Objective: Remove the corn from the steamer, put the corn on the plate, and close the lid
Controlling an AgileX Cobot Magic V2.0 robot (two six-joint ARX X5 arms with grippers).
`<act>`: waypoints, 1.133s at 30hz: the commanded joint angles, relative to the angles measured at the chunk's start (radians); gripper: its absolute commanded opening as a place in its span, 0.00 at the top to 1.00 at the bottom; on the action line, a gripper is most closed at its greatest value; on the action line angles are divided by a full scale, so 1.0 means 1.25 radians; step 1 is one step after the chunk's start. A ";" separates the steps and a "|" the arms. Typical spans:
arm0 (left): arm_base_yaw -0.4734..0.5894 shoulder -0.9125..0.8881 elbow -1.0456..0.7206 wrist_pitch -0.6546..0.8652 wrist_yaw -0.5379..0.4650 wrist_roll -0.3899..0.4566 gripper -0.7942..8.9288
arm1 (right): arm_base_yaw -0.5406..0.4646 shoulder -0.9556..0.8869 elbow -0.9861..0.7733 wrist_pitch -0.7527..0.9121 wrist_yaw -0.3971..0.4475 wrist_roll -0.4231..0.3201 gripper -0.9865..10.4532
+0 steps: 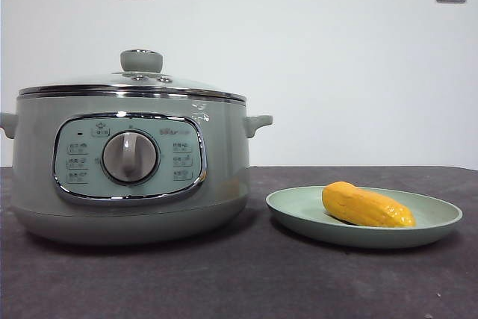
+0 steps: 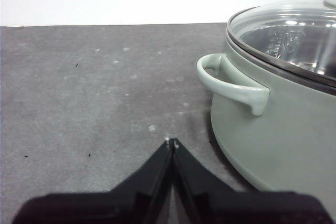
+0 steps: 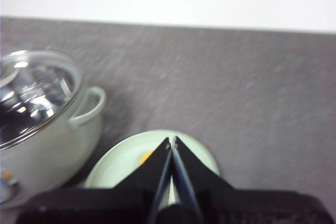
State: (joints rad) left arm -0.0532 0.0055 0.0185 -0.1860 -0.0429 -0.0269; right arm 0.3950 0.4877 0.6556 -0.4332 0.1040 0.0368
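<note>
Corn (image 1: 367,206): lies on the plate (image 1: 441,228); a bump could roll it off.
Lid (image 1: 134,84): sits on the steamer (image 1: 224,169).
Left gripper (image 2: 171,141): clenched, empty, near the steamer's handle.
Right gripper (image 3: 171,141): clenched, empty, above the plate.

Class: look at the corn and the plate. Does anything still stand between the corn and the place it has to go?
No. The corn already lies on the plate, beside the steamer, and the lid sits closed on the pot. Both hands, left and right, are shut and hold nothing.
</note>
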 commanded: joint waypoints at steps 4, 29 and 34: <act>0.002 -0.002 -0.012 0.004 -0.003 -0.002 0.92 | -0.141 -0.132 -0.128 0.087 -0.134 -0.055 0.91; 0.002 -0.002 -0.012 0.005 -0.003 -0.002 0.92 | -0.242 -0.384 -0.510 0.180 -0.163 -0.054 0.91; 0.002 -0.002 -0.012 0.005 -0.004 -0.002 0.92 | -0.242 -0.382 -0.510 0.181 -0.162 -0.058 0.91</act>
State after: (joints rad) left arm -0.0532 0.0055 0.0185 -0.1856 -0.0441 -0.0269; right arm 0.0933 0.0101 0.0315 -0.2077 -0.1013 -0.0441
